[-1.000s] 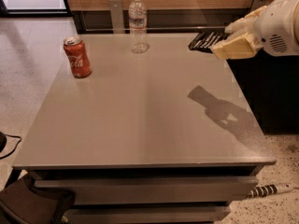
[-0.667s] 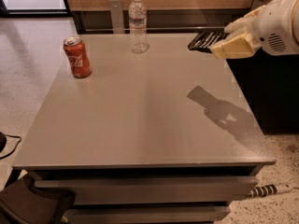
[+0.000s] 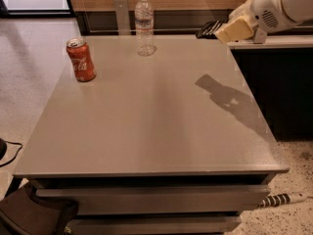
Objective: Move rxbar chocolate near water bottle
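White Coca-Cola script runs down the red can (image 3: 81, 60) at the counter's (image 3: 156, 131) far left. The bottle's (image 3: 145, 26) label cannot be read, nor the bar (image 3: 209, 29) clamped in the gripper (image 3: 222, 32) over the far right corner.

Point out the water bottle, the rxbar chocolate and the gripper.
water bottle (image 3: 145, 38), camera view: clear lower body.
rxbar chocolate (image 3: 210, 29), camera view: black wrapper's free left end.
gripper (image 3: 225, 33), camera view: between its tan fingertips, shut on the bar, above the table's (image 3: 146, 121) far right edge.
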Controlling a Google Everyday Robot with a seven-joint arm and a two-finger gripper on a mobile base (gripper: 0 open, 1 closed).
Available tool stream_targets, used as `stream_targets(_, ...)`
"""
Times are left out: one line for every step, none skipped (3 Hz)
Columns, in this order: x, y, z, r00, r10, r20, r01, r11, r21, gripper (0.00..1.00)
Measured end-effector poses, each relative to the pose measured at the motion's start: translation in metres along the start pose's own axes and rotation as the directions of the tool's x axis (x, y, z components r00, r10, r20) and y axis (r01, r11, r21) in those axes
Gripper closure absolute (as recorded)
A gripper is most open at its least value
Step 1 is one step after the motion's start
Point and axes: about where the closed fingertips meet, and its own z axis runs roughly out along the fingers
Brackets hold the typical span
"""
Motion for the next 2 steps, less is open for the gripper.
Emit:
stream_targets(-0.004, -0.022, 0.04, 1.0, 0.015, 0.015, -0.015, 0.9997, -0.022, 1.0)
stream_targets(0.004, -0.021, 0.075, 0.996, 0.061, 0.066, -0.055, 0.9942, -0.093, 1.0)
